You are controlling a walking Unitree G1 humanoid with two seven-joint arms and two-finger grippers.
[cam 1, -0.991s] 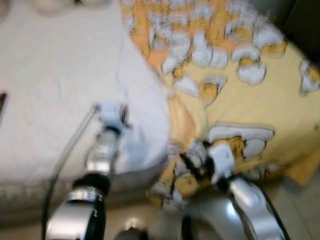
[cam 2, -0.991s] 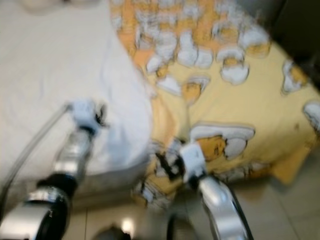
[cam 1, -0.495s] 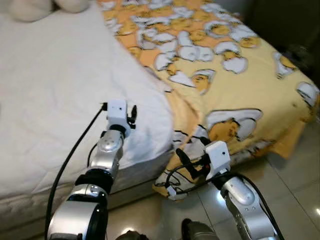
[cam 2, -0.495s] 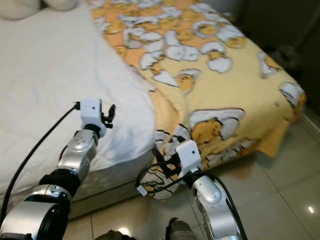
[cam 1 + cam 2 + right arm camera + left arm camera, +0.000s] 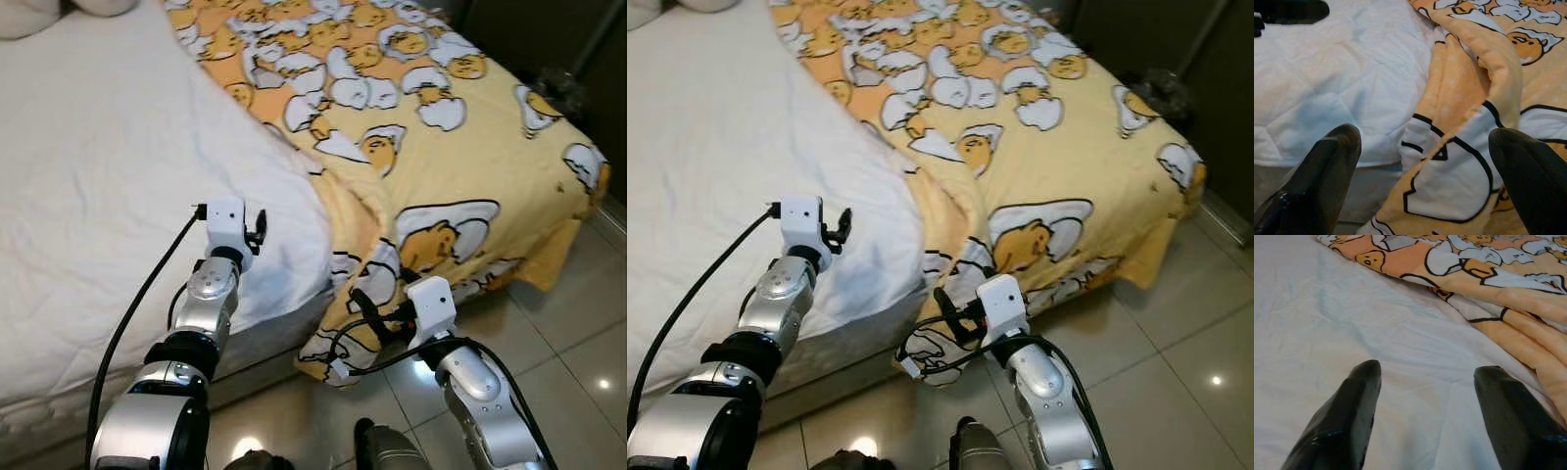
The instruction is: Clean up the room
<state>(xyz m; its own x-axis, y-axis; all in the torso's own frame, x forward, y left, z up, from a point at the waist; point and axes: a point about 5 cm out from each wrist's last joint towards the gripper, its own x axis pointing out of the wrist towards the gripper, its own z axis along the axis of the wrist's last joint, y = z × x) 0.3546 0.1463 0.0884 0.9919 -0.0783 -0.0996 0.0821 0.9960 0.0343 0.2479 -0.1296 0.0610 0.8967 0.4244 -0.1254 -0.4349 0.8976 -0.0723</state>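
Left eye view, and we are looking down at a bed (image 5: 88, 196) with its white quilted mattress cover laid bare on the robot's left, while a yellow blanket (image 5: 460, 147) printed with cartoon egg figures covers the right half and hangs off the foot end toward the glossy tiled floor (image 5: 578, 343). The blanket's edge is bunched into a thick fold running along the middle of the bed, and one corner droops down over the mattress side. The left gripper (image 5: 257, 227) sits over the white cover near the bed's corner, just beside that bunched fold; in the left wrist view its fingers (image 5: 1352, 411) stand spread apart with only white sheet between them, holding nothing. The right gripper (image 5: 364, 311) is low at the hanging blanket corner, and the right wrist view has its fingers (image 5: 1327, 171) wide apart too, the drooping yellow fold lying between them, not pinched.
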